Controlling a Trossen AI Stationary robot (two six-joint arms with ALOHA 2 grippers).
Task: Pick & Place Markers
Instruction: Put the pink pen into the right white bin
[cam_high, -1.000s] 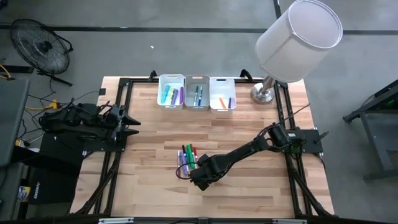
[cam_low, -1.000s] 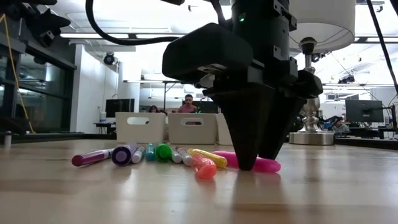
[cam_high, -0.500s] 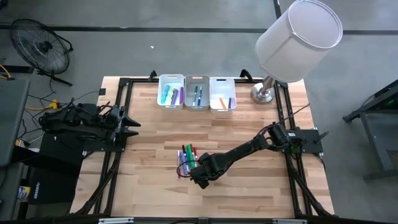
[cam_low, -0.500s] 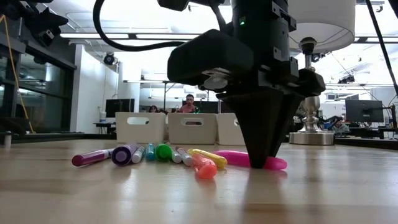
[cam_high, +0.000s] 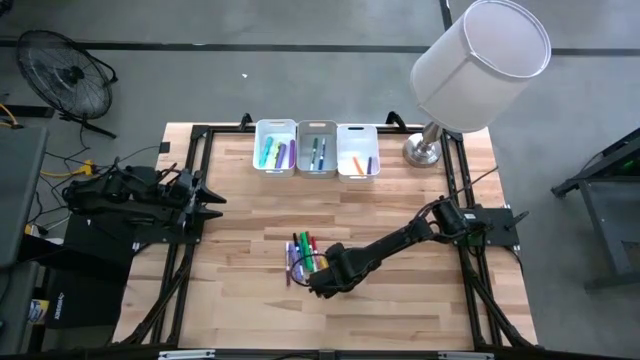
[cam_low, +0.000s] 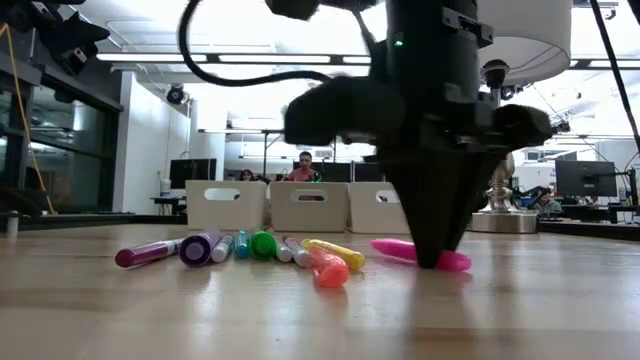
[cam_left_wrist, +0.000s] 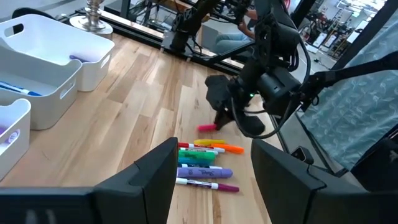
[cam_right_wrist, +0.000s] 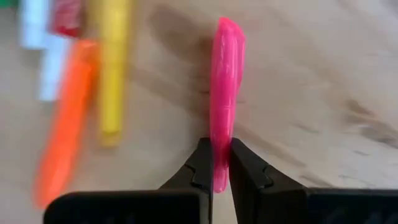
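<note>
A pink marker (cam_right_wrist: 225, 93) lies apart from a row of markers (cam_high: 300, 255) in purple, green, yellow and orange near the table's middle front. My right gripper (cam_right_wrist: 221, 168) is shut on it, just right of the row (cam_low: 250, 247). At the table's left edge my left gripper (cam_high: 215, 197) waits open and holds nothing. More markers lie in three white bins (cam_high: 317, 148) at the far edge. My right gripper pinches the pink marker's barrel (cam_right_wrist: 222, 140) between its two fingers, a little off the middle toward the marker's nearer end. The fingers (cam_low: 430, 255) point down and lie across the marker. The marker sits low at the tabletop, slightly tilted; whether it is clear of the wood I cannot tell.
A table lamp with a large white shade (cam_high: 480, 60) stands on its metal base (cam_high: 423, 152) at the far right corner. Bare wood (cam_high: 420, 300) spreads right of the gripper. A black frame rail (cam_high: 180, 270) runs along each table side. A person shows beyond the table (cam_low: 303, 168).
My right gripper has shut on the pink marker and gone a little toward the table's right edge. The marker has gone with it, farther from the orange and yellow markers, which stay where they were.
</note>
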